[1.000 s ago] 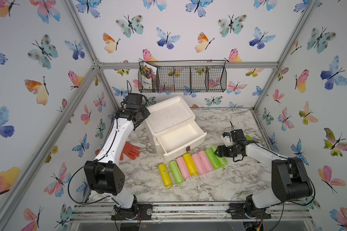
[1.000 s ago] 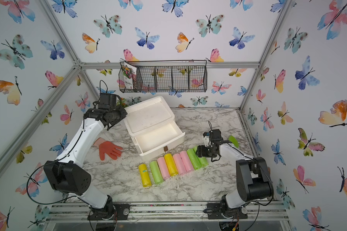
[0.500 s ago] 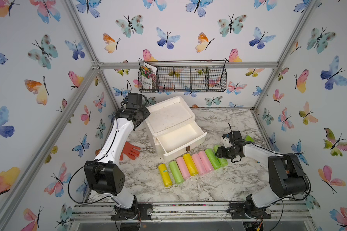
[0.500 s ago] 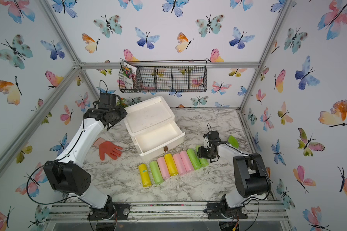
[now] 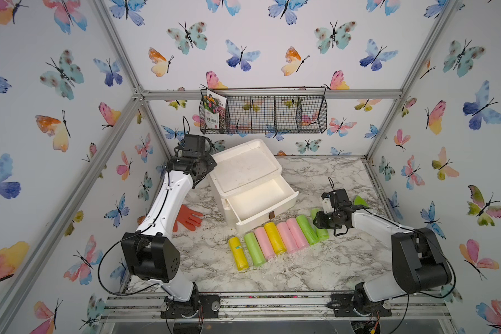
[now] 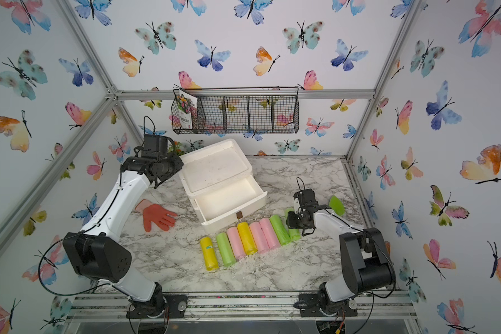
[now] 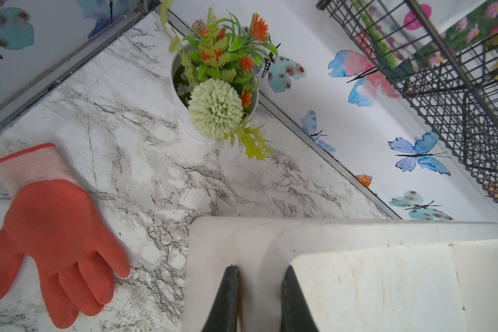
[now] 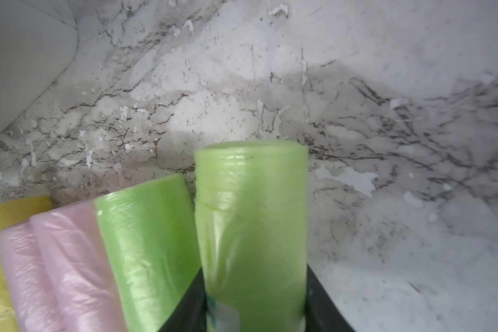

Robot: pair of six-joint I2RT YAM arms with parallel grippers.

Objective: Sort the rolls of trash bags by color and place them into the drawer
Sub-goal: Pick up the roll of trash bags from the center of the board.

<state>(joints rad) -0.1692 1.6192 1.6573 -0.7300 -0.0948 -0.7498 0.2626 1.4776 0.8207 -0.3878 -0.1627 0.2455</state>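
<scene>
On the near part of the marble-patterned worktop (image 5: 287, 271), the rolls of trash bags (image 5: 286, 237) lay side by side in a slanting row, none of them in the drawer. From the near end the order ran: yellow roll (image 5: 238, 253), green, pink, yellow, pink, pink, green, and last the end green roll (image 5: 322, 233). The yellow roll sat just apart from its neighbour; the others lay close together.

The right gripper (image 8: 253, 268) hung low over the far end of the row. Its fingers (image 8: 184, 304) ran down either flank of the end green roll (image 8: 253, 215) and closed against the plastic, one of them wedged between that roll and the green one beside it. The roll looked blurred in the right wrist view, and I could not tell whether it lay on the worktop or hung clear of it. Just behind the right arm a green trowel blade (image 5: 360, 200) showed.

Beyond the row stood the white cabinet (image 5: 243, 169), with its drawer (image 5: 258, 199) pulled out toward the rolls. On the left arm's side of it an orange glove (image 5: 189, 219) lay flat.

Farther back, the left gripper (image 7: 260, 268) was at the cabinet's rear corner. Its fingers stood narrowly apart with their tips at the top rim. Whether they pinched the rim or only rested there I could not tell.

Behind that, a potted artificial plant (image 7: 213, 86) stood upright by the back wall. Farthest of all, a black wire basket (image 5: 263, 114) hung on that wall, with a flower-printed packet (image 5: 213, 111) standing in the compartment at the left arm's end.
</scene>
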